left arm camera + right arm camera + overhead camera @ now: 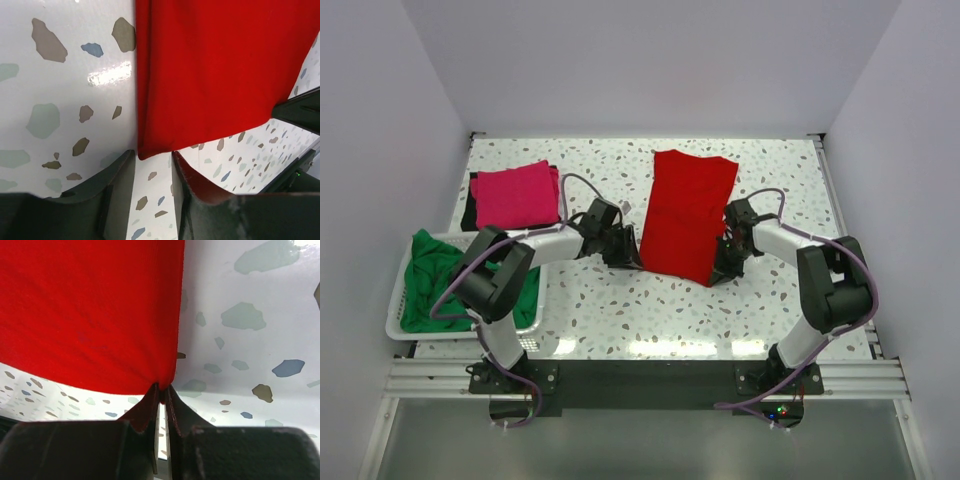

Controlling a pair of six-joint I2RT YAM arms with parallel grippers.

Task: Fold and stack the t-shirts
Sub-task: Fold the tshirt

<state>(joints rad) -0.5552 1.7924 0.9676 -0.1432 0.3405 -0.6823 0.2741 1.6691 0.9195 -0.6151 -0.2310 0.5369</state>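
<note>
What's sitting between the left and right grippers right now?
The red t-shirt: its near end fills the gap between the left gripper and the right gripper, clearest in the top view.

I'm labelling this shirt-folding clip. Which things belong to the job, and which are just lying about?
Job: bright red cloth t-shirt; magenta-pink cloth t-shirt; crumpled green cloth t-shirt; right gripper, shut on the red one.
Lying about: white plastic basket; dark item under the pink one.

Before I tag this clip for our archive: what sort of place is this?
Probably a robotics lab test cell, not a home: blank white walls box in a speckled table, two robot arms are mounted on an aluminium rail, and a red t-shirt lies between them.
</note>
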